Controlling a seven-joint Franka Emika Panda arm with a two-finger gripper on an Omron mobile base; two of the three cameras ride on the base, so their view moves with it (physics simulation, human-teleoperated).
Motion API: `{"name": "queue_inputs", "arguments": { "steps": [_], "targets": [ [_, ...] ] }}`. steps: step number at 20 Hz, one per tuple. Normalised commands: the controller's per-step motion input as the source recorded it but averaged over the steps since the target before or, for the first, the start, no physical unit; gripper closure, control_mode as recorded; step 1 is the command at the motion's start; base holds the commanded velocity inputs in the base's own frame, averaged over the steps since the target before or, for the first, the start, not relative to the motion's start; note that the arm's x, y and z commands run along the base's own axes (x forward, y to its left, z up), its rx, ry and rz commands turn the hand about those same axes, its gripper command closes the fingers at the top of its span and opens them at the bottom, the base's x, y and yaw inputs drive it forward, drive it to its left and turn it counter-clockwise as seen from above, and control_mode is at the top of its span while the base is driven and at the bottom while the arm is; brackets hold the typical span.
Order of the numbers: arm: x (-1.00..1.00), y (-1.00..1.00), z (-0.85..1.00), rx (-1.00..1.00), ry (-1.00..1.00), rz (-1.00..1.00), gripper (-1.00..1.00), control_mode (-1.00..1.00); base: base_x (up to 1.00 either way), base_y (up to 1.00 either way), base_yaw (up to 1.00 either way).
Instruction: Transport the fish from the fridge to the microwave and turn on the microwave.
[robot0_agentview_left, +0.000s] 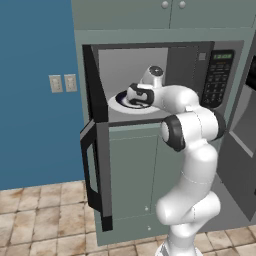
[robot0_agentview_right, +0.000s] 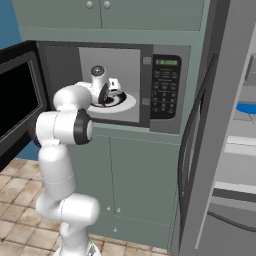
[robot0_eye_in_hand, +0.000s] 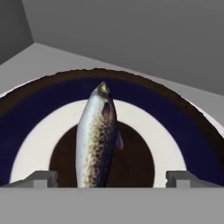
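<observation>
claw (robot0_eye_in_hand: 112, 179) wide open, empty | fish (robot0_eye_in_hand: 97, 140) on plate (robot0_eye_in_hand: 30, 131) | microwave (robot0_agentview_left: 165, 80) door open

Silver, brown-speckled fish (robot0_eye_in_hand: 96, 140), plate (robot0_eye_in_hand: 35, 127) ringed navy, white, brown

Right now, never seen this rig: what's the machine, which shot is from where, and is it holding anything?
It is a white robot arm on a driving base in a rendered kitchen. Two pictures come from cameras on the base, behind the arm to its left and right. The third looks along the gripper from the hand.

The arm reaches into the microwave, whose door hangs open. In the hand view, a silvery speckled fish lies on a round plate with dark blue and white rings. The jaws stand wide open on either side of the fish, so nothing is held. The fridge stands open at the right.
</observation>
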Motion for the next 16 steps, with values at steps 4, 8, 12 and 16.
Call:
{"name": "queue_inputs", "arguments": {
  "steps": [4,8,12,16],
  "targets": [
    [-0.27,0.01,0.02,0.0,-0.07,0.0,-1.0,-1.0,0.0,0.0,0.0],
    [-0.39,0.0,0.01,0.02,-0.1,0.0,-1.0,-1.0,0.0,0.0,0.0],
    [-0.4,-0.03,0.14,0.03,-0.05,0.0,-1.0,-1.0,0.0,0.0,0.0],
    [-0.43,-0.07,0.23,0.06,-0.03,0.0,-1.0,-1.0,0.0,0.0,0.0]
  ]
}}
